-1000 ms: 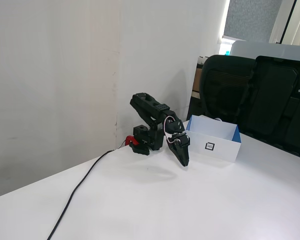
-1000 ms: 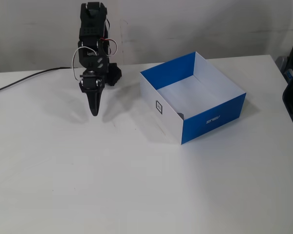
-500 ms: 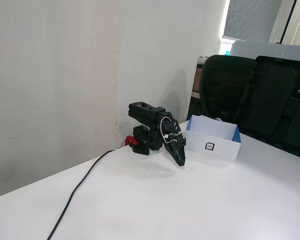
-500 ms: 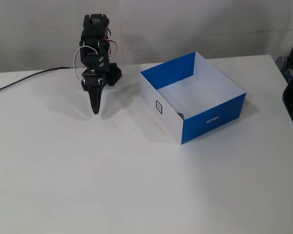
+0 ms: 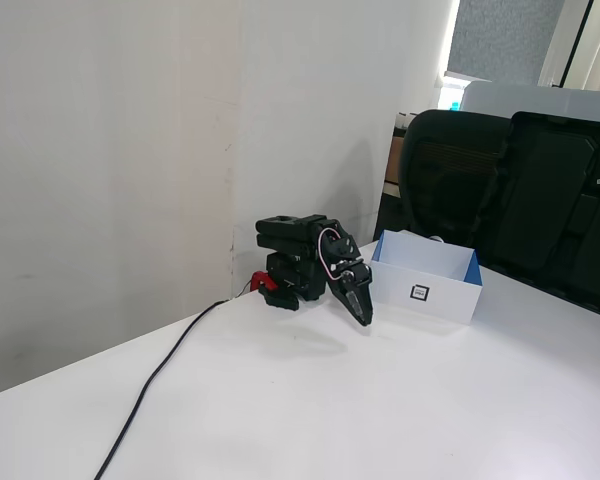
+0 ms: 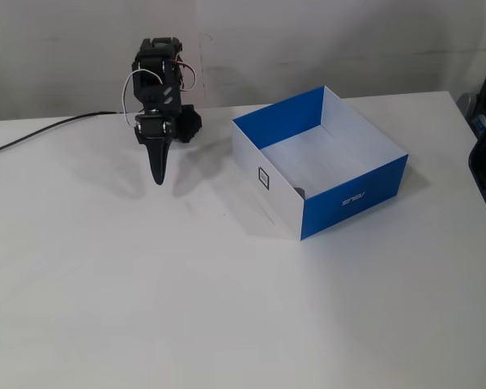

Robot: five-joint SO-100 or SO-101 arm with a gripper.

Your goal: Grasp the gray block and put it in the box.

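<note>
Gripper (image 6: 157,177) fingers pressed together into single point, holding nothing, tip aimed down just above table (image 6: 146,308). Arm (image 5: 298,258) folded compactly over its base, left of box in both fixed views, cable (image 5: 155,375) trailing off toward the near left. Box (image 6: 277,183) open-topped, marker on white side facing arm. Gray block (image 6: 299,192) inside box, at near corner by blue wall.

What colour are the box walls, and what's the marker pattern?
The box shows both blue and white walls; its marker is a black-and-white square. Clearest in this fixed view.
</note>
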